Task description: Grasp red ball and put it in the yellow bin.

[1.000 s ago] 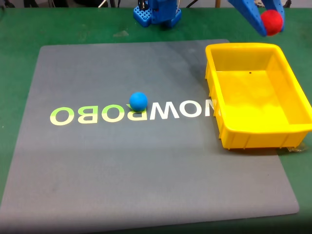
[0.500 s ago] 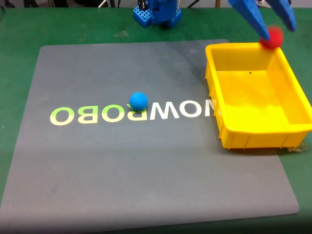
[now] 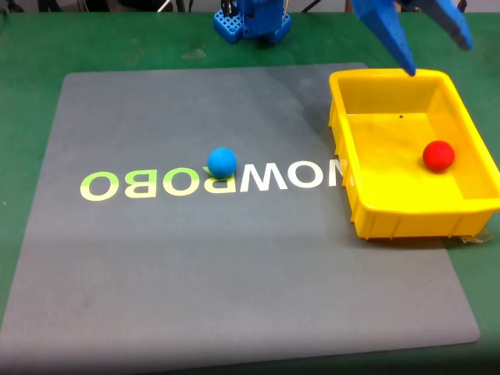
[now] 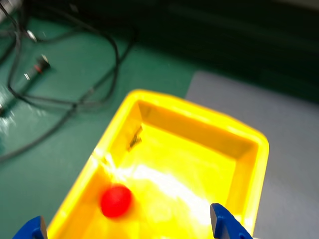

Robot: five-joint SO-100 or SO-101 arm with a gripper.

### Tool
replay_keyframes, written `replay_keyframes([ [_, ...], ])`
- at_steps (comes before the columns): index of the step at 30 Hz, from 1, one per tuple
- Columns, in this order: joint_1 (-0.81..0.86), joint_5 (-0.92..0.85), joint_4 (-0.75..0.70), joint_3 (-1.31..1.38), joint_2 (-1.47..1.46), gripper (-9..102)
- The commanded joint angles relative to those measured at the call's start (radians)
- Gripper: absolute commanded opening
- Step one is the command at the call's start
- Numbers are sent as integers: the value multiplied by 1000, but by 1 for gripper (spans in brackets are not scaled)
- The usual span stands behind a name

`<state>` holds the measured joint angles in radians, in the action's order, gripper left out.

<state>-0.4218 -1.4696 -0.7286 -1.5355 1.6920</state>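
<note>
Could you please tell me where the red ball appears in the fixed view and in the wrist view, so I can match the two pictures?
Fixed view: the red ball lies on the floor of the yellow bin, toward the bin's right wall, at the picture's right.
Wrist view: the red ball lies on the bin floor at lower left, near the left wall.
Shared landmark: the yellow bin, with the grey mat beside it.

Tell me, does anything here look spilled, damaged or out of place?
Nothing stands out. The red ball lies inside the yellow bin, the blue ball rests on the grey mat, and the open end effector hangs above the bin.
</note>
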Motion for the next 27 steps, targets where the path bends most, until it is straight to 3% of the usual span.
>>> replay_keyframes([
  [1,41,-14,5,-81,189,35],
  [5,87,-48,9,-370,466,28],
  [11,199,-173,5,-864,911,0],
  [20,383,-318,-52,-1433,1376,0],
  [27,397,-302,-299,-1560,1566,0],
])
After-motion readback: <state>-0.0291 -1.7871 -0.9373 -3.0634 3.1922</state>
